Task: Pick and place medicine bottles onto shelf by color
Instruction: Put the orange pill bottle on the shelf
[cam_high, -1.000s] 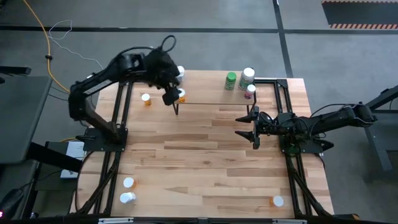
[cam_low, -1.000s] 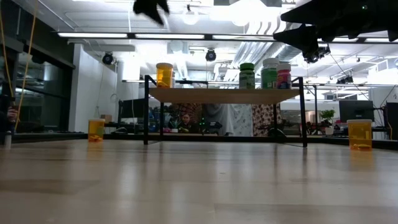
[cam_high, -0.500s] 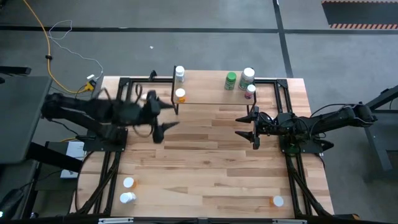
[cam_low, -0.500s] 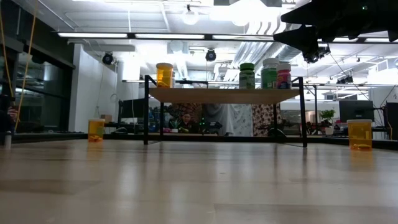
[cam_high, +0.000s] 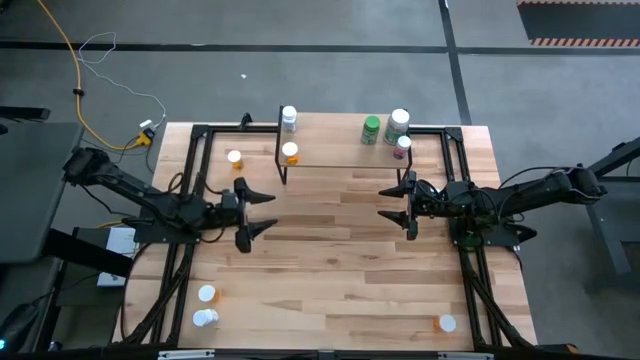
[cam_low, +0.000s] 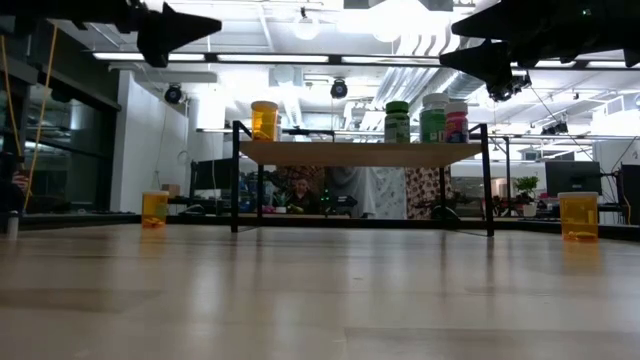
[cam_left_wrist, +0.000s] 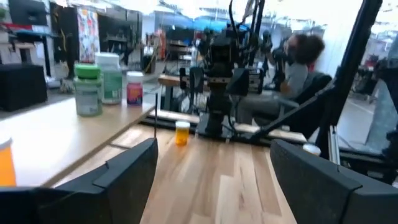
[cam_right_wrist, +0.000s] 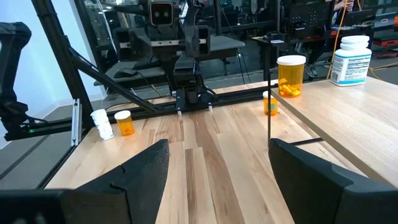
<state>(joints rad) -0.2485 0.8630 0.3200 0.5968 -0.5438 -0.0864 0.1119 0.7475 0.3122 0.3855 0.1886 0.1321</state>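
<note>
The shelf (cam_high: 340, 140) stands at the table's far side. On its left end stand a white bottle (cam_high: 289, 119) and an orange bottle (cam_high: 290, 153). On its right end are a green bottle (cam_high: 372, 129), a large white bottle (cam_high: 398, 124) and a pinkish bottle (cam_high: 403, 145). One orange bottle (cam_high: 235, 159) stands on the table left of the shelf. My left gripper (cam_high: 268, 211) is open and empty, held above the table's left middle and pointing right. My right gripper (cam_high: 382, 203) is open and empty, held above the right middle and pointing left.
Two bottles (cam_high: 207, 294), (cam_high: 205, 318) stand near the table's near-left corner, and one bottle (cam_high: 446, 323) near the near-right corner. Black frame rails (cam_high: 190, 180) run along both table sides. The table's middle between the grippers is bare wood (cam_high: 330, 250).
My left arm has drawn back from the shelf's left end toward the table's left and near side, and has swung down until it points level to the right. The orange bottle stays upright on the shelf.
</note>
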